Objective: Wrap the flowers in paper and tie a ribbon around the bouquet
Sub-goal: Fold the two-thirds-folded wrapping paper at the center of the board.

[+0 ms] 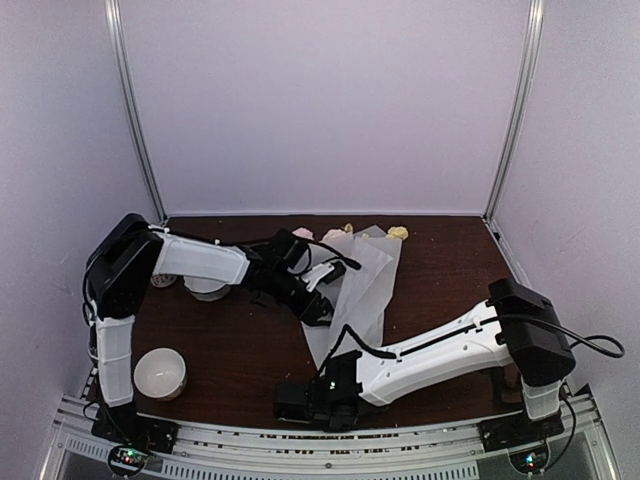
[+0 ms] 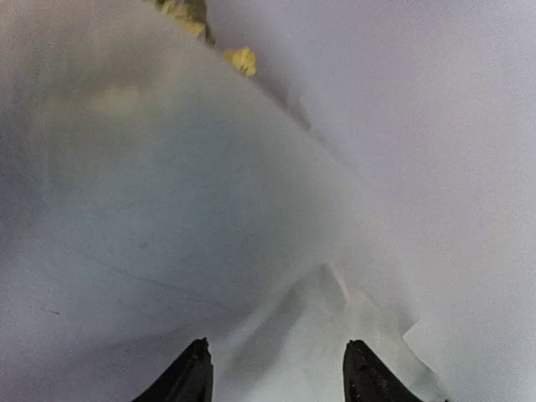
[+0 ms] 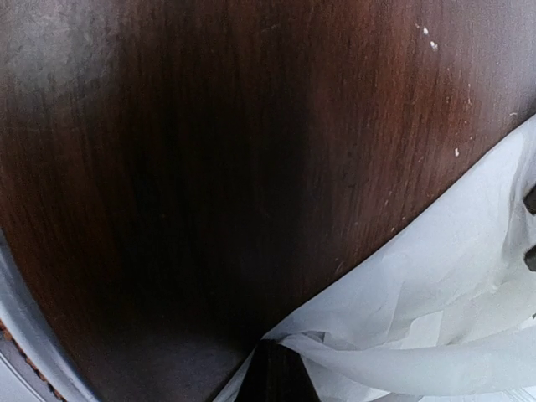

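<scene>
The paper lies lengthwise on the dark table, frosted white and partly folded over the flowers. Their yellow and pink blooms show at its far end and, in the left wrist view, as flowers beyond the sheet. My left gripper hovers at the paper's left edge. In its own view the left gripper is open, its fingertips straddling a raised crease of paper. My right gripper is at the sheet's near corner. The right gripper is shut on that bunched corner of paper. The ribbon is out of view.
A white bowl sits near the left arm's base. Another bowl stands partly under the left forearm. Bare dark wood table lies to the left of the paper's corner. White walls close in the back and both sides.
</scene>
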